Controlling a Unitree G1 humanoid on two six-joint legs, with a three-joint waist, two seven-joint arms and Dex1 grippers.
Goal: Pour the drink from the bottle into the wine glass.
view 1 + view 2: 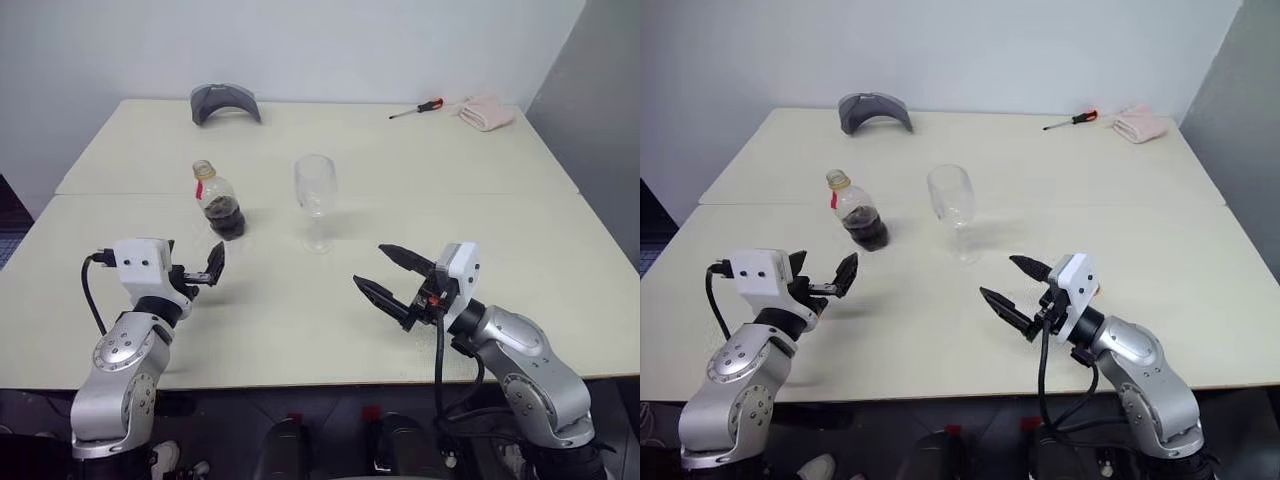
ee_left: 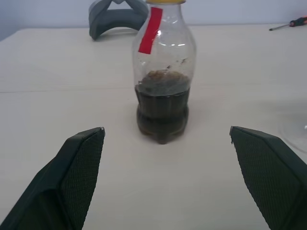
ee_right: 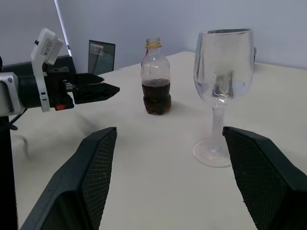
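While both arms hover low over the pale worktop (image 1: pixel 300 330), the bottle (image 1: pixel 219 203) stands upright left of centre with its dark drink (image 1: pixel 224 218) filling only the lower part, and the wine glass (image 1: pixel 315 200) stands upright and empty just to its right, the two close but apart. Facing the bottle with bare worktop between them, the left pincer (image 1: pixel 207 269) has its black fingers (image 2: pixel 79 167) spread wide and holds nothing. Nearer the front edge and below the glass, the right pincer (image 1: pixel 392 277) is likewise spread wide and empty, its fingers angled toward the left. A seam crosses the worktop behind the bottle and glass. Open surface runs all around both vessels and on to the front edge. Along the far edge by the wall lie a grey curved object (image 1: pixel 225 102), a red-handled screwdriver (image 1: pixel 417 109) and a folded pink cloth (image 1: pixel 485 112), all well apart from the glass. A red label strip (image 2: pixel 150 29) runs down the bottle's neck below a yellow rim; no writing on it can be read.
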